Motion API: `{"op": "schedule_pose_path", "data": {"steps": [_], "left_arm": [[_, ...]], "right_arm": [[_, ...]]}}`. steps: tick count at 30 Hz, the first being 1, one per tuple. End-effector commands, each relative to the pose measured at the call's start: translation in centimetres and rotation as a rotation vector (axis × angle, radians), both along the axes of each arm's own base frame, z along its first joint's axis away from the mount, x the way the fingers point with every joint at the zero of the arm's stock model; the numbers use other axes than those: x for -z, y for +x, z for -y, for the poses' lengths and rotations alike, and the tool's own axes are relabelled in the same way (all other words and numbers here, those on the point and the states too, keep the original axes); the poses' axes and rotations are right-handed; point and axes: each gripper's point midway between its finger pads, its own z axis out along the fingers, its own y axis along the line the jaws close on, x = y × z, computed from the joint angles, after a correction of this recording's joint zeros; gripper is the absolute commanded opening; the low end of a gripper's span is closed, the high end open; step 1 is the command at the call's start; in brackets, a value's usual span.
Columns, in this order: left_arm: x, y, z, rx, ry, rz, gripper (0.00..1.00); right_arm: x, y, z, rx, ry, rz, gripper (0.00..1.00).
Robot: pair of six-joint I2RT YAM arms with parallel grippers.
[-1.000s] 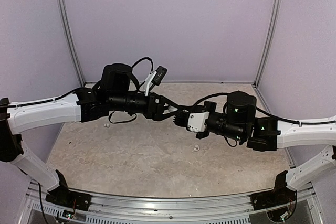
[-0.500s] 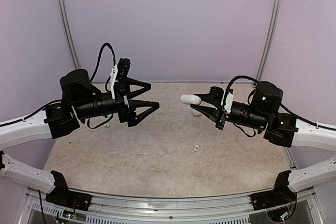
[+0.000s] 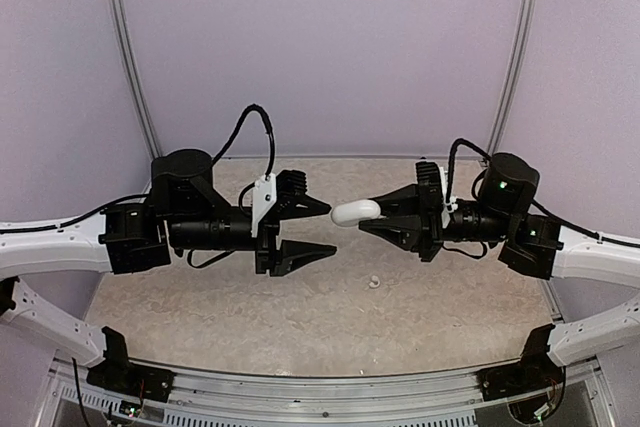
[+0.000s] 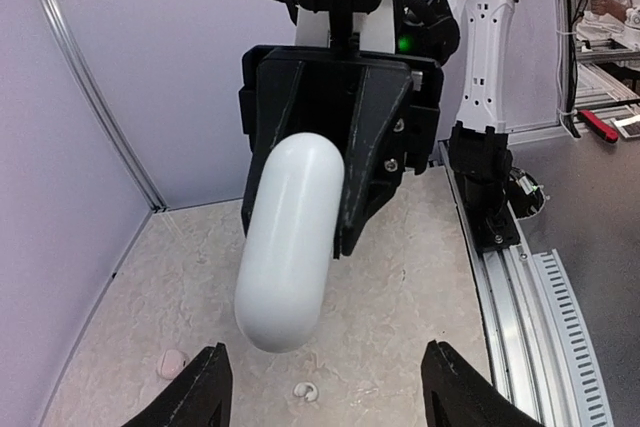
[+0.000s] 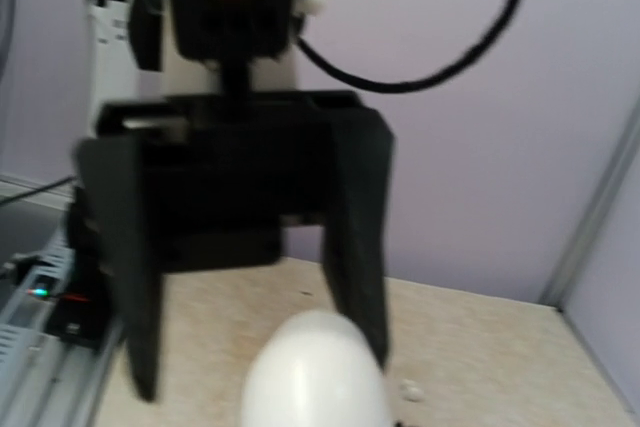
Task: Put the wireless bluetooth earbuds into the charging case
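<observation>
The right end effector (image 3: pixel 370 215) was clamped on a white, pill-shaped charging case (image 3: pixel 356 212), held in the air just right of centre in the overhead view. The case's rounded free end pointed left, toward the other arm. The left end effector (image 3: pixel 328 229) faced it from centre left with its two black fingers spread apart, one above the other. Its tips were near the case but not touching it, and nothing lay between them.

In the left wrist view the case hung at the middle of the frame, tilted, its upper end gripped between the right arm's black fingers. It appeared closed, with no seam visible.

On the beige marbled tabletop (image 3: pixel 250 317), a white earbud (image 3: pixel 375 282) lay below the case, right of centre in the overhead view, well apart from both end effectors. The left wrist view showed a pinkish round object at lower left, also on the tabletop.

The right wrist view was blurred; the case's end filled its lower centre.
</observation>
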Motion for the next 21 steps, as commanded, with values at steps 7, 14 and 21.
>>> {"op": "schedule_pose_path", "data": {"steps": [7,14,21], "left_arm": [[-1.54,0.29,0.71,-0.048,-0.033,0.048,0.54],[-1.92,0.27,0.77,-0.049,-0.049,0.039,0.37],[-1.84,0.12,1.02,-0.035,-0.050,0.037,0.44]], "right_arm": [[0.28,-1.40,-0.53,-0.118,0.015,-0.063,0.05],[0.56,-1.39,-0.60,-0.121,0.008,-0.073,0.07],[0.82,-1.32,-0.69,-0.120,0.004,-0.077,0.08]]}}
